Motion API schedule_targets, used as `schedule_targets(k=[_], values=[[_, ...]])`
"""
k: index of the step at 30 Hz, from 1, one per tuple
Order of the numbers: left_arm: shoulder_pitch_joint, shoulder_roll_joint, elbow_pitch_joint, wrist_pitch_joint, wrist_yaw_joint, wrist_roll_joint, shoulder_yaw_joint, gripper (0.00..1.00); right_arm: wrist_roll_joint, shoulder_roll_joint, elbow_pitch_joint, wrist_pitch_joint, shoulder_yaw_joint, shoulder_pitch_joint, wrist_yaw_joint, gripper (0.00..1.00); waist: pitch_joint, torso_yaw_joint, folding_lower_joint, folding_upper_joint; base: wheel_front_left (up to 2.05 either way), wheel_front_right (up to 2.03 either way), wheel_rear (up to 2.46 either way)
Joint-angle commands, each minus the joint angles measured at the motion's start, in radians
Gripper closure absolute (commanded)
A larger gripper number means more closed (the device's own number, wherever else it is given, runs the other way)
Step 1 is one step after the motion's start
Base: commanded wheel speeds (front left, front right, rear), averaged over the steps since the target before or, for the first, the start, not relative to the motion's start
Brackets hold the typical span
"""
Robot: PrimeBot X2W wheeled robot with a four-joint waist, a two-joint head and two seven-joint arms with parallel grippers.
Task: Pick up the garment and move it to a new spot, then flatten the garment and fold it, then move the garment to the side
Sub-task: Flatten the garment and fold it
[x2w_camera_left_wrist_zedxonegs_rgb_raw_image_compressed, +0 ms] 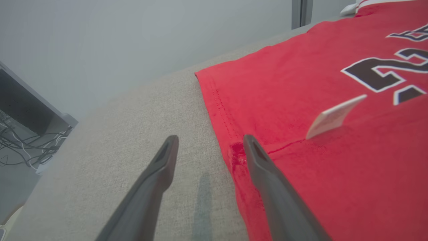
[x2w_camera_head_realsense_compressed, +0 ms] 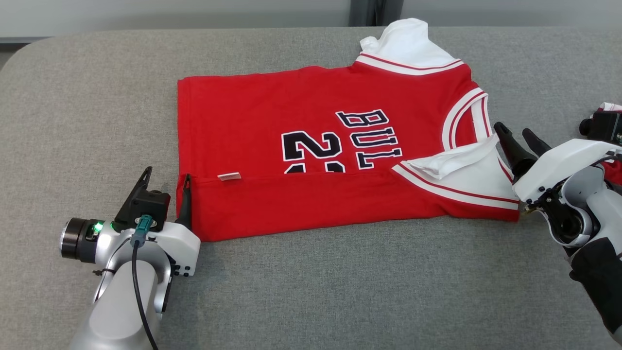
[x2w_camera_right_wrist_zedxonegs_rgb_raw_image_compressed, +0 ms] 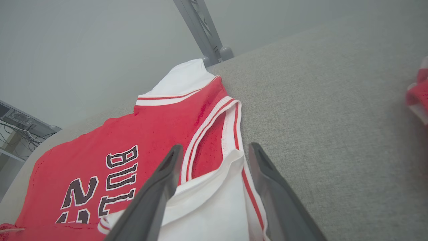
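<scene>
1. Left hand (x2w_camera_head_realsense_compressed: 167, 174): nearest, at the lower left of the head view. It is unclenched, fingers spread, and grips nothing. One finger stands over bare worktop (x2w_camera_head_realsense_compressed: 311, 291). The other finger (x2w_camera_head_realsense_compressed: 185, 199) sits at the left end of the fold in the garment (x2w_camera_head_realsense_compressed: 272, 121). Whether it touches the cloth cannot be told.

2. Right hand (x2w_camera_head_realsense_compressed: 515, 131): at the right edge of the head view, its forearm cut off by the frame. It is also unclenched and empty. In the right wrist view its two fingers straddle the near white sleeve (x2w_camera_head_realsense_compressed: 466, 163) without pinching it.

3. Garment: a red jersey lying flat at the middle of the grey worktop.
   - Long axis: left to right in the head view.
   - Hem: toward the robot's left. Neck opening (x2w_camera_head_realsense_compressed: 469, 119): toward its right.
   - The near long edge is folded over the body. The fold hides the lower part of the number and cuts the lettering to "BUL".
   - A small white tag (x2w_camera_head_realsense_compressed: 229, 176) sticks up at the fold line.

4. Far white sleeve (x2w_camera_head_realsense_compressed: 406, 43): it projects past the far edge of the red body.

5. Red-and-white item (x2w_camera_head_realsense_compressed: 610, 107): behind the right arm, mostly hidden and not identifiable.

6. Grey post (x2w_camera_head_realsense_compressed: 374, 12): beyond the worktop, cut off at the top.
</scene>
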Motion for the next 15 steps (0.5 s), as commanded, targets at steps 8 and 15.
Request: schedule_targets(k=[8, 15], values=[[0.066, 0.017, -0.130, -0.001, 0.031, -0.021, 0.041, 0.00, -0.020, -0.032, -0.030, -0.155, 0.030, -0.005, 0.000, 0.00, -0.076, -0.008, 0.0000, 0.0000, 0.00, 0.00, 0.00], [0.180, 0.009, -0.302, -0.001, 0.046, -0.027, 0.075, 0.00, -0.041, -0.054, -0.080, -0.242, 0.031, 0.074, 0.000, 0.00, -0.143, -0.009, 0.0000, 0.0000, 0.00, 0.00, 0.00]])
